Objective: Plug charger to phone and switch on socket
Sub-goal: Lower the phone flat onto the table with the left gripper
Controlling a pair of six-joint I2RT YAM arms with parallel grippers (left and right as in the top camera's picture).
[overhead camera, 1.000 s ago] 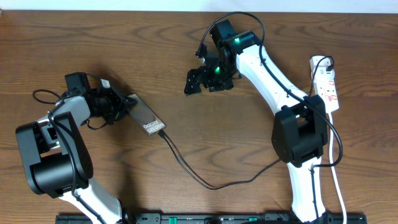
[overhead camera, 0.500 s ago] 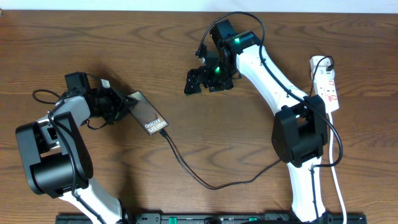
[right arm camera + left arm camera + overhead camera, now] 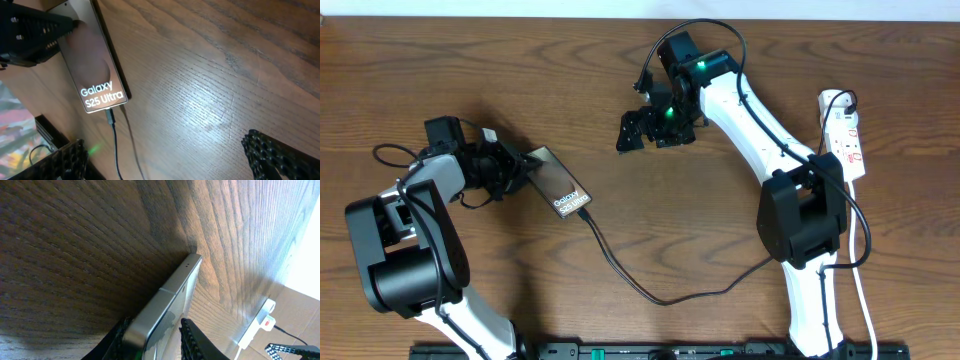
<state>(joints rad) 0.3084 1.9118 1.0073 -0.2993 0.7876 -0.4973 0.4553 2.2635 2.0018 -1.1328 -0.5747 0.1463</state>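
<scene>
Overhead: your left gripper (image 3: 523, 163) is part open around the Galaxy S25 Ultra phone (image 3: 558, 185) at 9 o'clock on the table (image 3: 470, 60), prob. steadying it w/ charger (image 3: 664, 300) seated at its 5 o'clock end; right gripper (image 3: 650, 128) gapes empty near 12, socket (image 3: 845, 135) at 3.

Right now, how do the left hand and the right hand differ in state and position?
Grip: the left hand is part open around one end of the phone; the right hand is open and holds nothing.
Place: the left hand is at the left side of the table; the right hand is near its far middle.
Shared: neither touches the socket.
</scene>
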